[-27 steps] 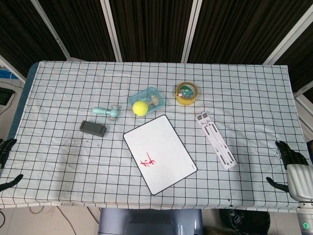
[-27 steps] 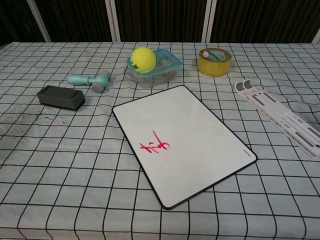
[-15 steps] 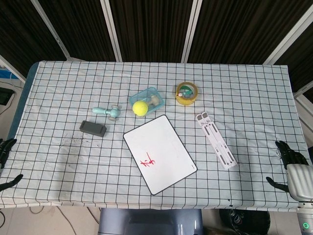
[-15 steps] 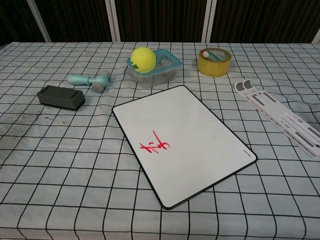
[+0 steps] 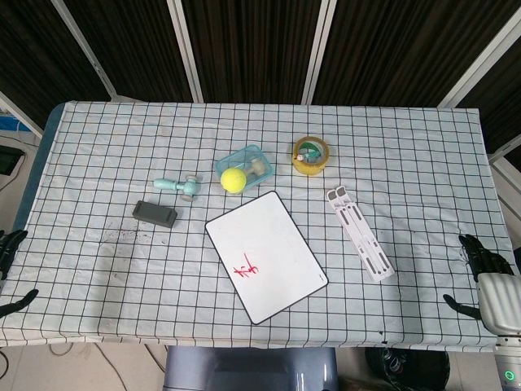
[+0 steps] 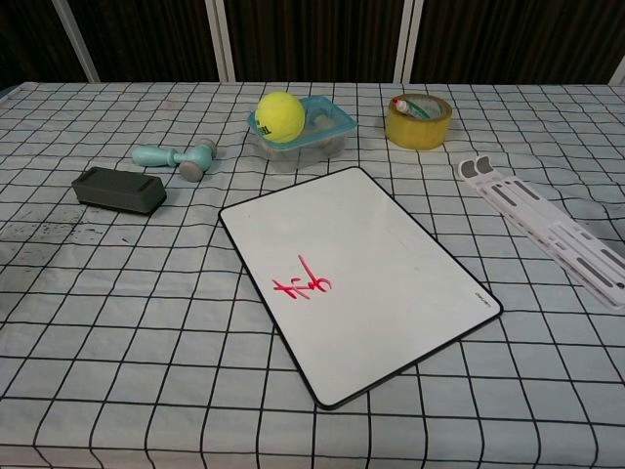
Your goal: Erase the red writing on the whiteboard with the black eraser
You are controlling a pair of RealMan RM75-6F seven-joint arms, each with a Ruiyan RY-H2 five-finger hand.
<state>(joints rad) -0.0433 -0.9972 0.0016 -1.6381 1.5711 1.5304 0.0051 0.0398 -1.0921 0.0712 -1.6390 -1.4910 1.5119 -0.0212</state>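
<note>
At the far left edge of the head view, the left hand (image 5: 11, 273) is being held off the tabletop (image 5: 98, 138), its dark fingers (image 5: 10, 242) spread apart and clamped on nothing. The black eraser (image 5: 155, 213) is lying untouched toward the left side of the tabletop, at about two o'clock from that hand, with its long axis running roughly from nine to three o'clock, tipped slightly down at the right end; a pale green tool (image 5: 177, 186) is lying just beyond it at about one o'clock. The whiteboard (image 5: 264, 256) is lying near the middle, at about four o'clock from the eraser and well apart from it, turned so that its long side is running from eleven to five o'clock. The red writing (image 5: 246, 268) is sitting in the lower left part of the board, toward its left long edge. At the far right edge, the right hand (image 5: 482, 277) is likewise being held clear of the tabletop, its fingers apart and empty. The eraser is judged to be much nearer the left hand, so the pick-up is probably being left to that arm: a reach up and to the right, with the fingers closing across the eraser's short width.
</note>
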